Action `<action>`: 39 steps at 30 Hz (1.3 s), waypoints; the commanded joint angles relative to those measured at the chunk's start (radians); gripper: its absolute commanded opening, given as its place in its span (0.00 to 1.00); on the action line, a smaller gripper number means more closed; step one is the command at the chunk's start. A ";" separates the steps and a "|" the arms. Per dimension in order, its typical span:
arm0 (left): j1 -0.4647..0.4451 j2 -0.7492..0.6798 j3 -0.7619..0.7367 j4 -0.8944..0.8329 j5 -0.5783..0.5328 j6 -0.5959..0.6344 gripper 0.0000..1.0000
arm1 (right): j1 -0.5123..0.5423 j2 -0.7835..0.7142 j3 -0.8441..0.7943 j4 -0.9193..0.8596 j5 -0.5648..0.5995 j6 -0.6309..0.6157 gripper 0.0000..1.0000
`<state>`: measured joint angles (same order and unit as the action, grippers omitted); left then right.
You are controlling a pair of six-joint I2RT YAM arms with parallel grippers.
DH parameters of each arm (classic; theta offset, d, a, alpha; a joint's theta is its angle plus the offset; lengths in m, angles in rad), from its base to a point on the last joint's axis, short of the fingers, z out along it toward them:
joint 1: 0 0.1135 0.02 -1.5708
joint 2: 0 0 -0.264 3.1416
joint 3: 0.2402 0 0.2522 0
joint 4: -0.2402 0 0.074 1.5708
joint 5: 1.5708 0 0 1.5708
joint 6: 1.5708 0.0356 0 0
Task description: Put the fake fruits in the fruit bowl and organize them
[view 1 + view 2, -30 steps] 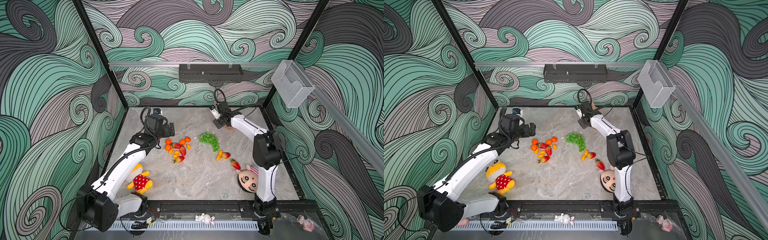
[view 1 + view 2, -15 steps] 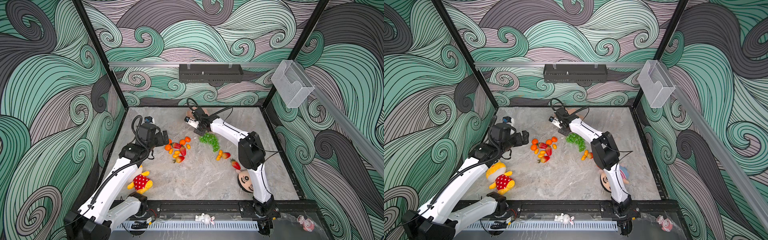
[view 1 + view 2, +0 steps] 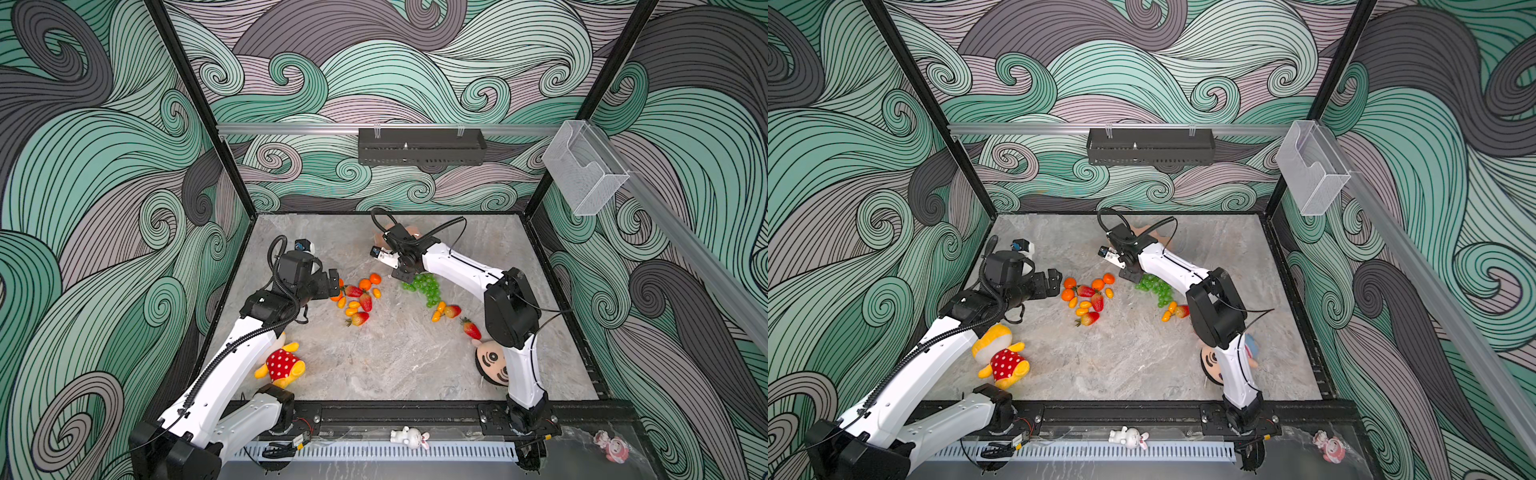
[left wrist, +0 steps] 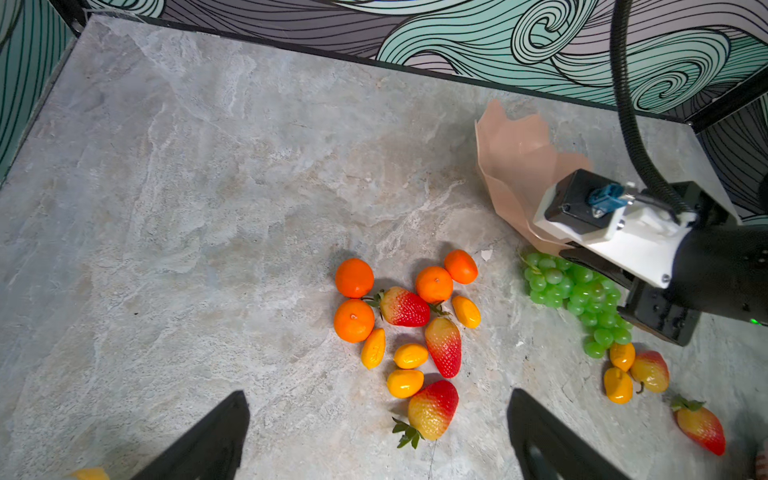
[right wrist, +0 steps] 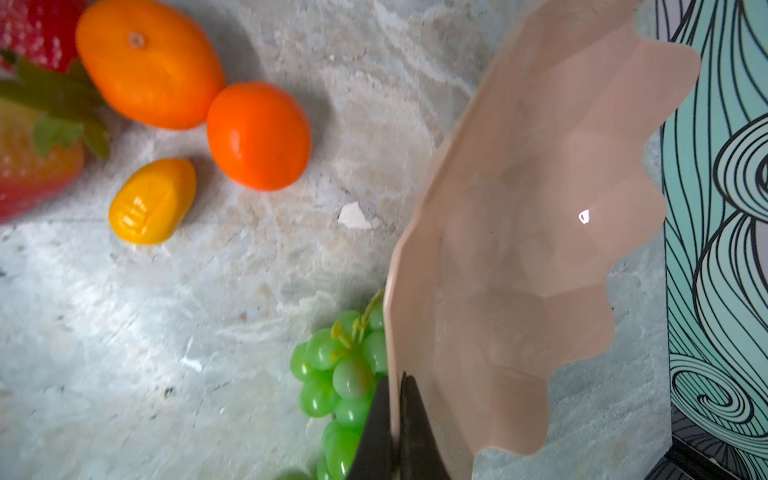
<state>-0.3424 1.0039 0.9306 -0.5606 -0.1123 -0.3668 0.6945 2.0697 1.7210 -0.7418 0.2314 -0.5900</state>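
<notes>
fruit bowl [image 5: 540, 208]: pale salmon-pink and glossy, with one bright highlight, a faceted wall and a wavy scalloped rim. It is tipped steeply at the back-centre of the tabletop [image 3: 395, 365]. In both top views the right arm [image 3: 457, 266] hides most of it.
bowl contents: bare inner surface only; every fruit lies outside it on the tabletop.
right gripper [image 5: 397, 415]: thin black fingers pinched on the bowl's rim, with the wall between them. Cannot tell whether the bowl's low edge touches the tabletop.
left gripper [image 4: 376, 436]: jaws spread wide with nothing between them, hovering beside the main fruit cluster.
grape bunch [image 4: 577, 295]: translucent green beads on a yellowish stem. The stem end is just beside the bowl rim, and part of the bunch lies under the right gripper.
tangerines [image 4: 354, 320]: four, round, orange and smooth, each with a dimpled top; all in the cluster.
strawberries [image 4: 444, 347]: five, conical and pitted, red fading to yellow, with green leafy tops. Three are in the cluster and two lie past the grapes.
kumquats [image 4: 410, 355]: six, small, oval and yellow-orange. Four are in the cluster and two sit just beside the tail of the grape bunch.
silver-white mesh box [image 3: 582, 174]: finely meshed and rectangular, mounted on the side rail; it largely hides the wall pattern.
yellow plush toy [image 3: 282, 363]: soft fabric with a red polka-dot body, lying near the left arm [image 3: 232, 365].
round-faced doll [image 3: 490, 361]: plush, partly hidden behind the right arm.
tabletop finish: grey, marbled, stone-look.
</notes>
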 commanded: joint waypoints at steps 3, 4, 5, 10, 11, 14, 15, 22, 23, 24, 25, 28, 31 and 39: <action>0.007 0.019 0.007 0.026 0.097 0.020 0.99 | 0.021 -0.066 -0.085 -0.115 -0.032 0.048 0.00; 0.007 0.029 0.009 0.032 0.117 0.020 0.99 | 0.020 -0.063 -0.084 -0.104 -0.031 0.047 0.00; 0.007 0.040 0.011 0.037 0.133 0.019 0.99 | 0.019 -0.053 -0.076 -0.096 -0.024 0.045 0.00; 0.008 0.062 0.025 0.042 0.150 0.023 0.98 | 0.020 0.055 0.046 -0.089 0.002 0.046 0.00; 0.008 0.061 0.023 0.040 0.147 0.025 0.99 | 0.020 0.083 0.084 -0.097 0.005 0.048 0.00; 0.007 0.055 0.018 0.035 0.139 0.031 0.99 | 0.028 0.158 0.192 -0.138 0.002 0.053 0.00; 0.007 0.054 0.019 0.033 0.138 0.029 0.99 | 0.030 0.172 0.213 -0.147 0.000 0.053 0.00; 0.007 0.056 0.023 0.027 0.128 0.030 0.99 | 0.051 0.217 0.273 -0.175 -0.024 0.053 0.18; 0.007 0.056 0.022 0.025 0.128 0.030 0.99 | 0.051 0.216 0.272 -0.175 -0.026 0.054 0.20; 0.007 0.058 0.024 0.024 0.128 0.030 0.99 | 0.053 0.214 0.272 -0.175 -0.029 0.056 0.21; 0.008 0.058 0.025 0.024 0.127 0.030 0.99 | 0.053 0.209 0.272 -0.175 -0.032 0.058 0.23; 0.008 0.060 0.025 0.021 0.125 0.030 0.99 | 0.053 0.193 0.272 -0.175 -0.049 0.069 0.27; 0.009 0.056 0.029 0.019 0.127 0.032 0.99 | 0.050 0.162 0.273 -0.176 -0.081 0.094 0.30; 0.003 0.085 0.058 0.067 0.254 0.087 0.99 | 0.012 -0.071 0.048 0.019 -0.217 0.333 0.34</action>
<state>-0.3416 1.0725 0.9352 -0.5205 0.0772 -0.3080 0.7280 2.1296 1.8542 -0.8219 0.0814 -0.3939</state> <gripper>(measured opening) 0.986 0.338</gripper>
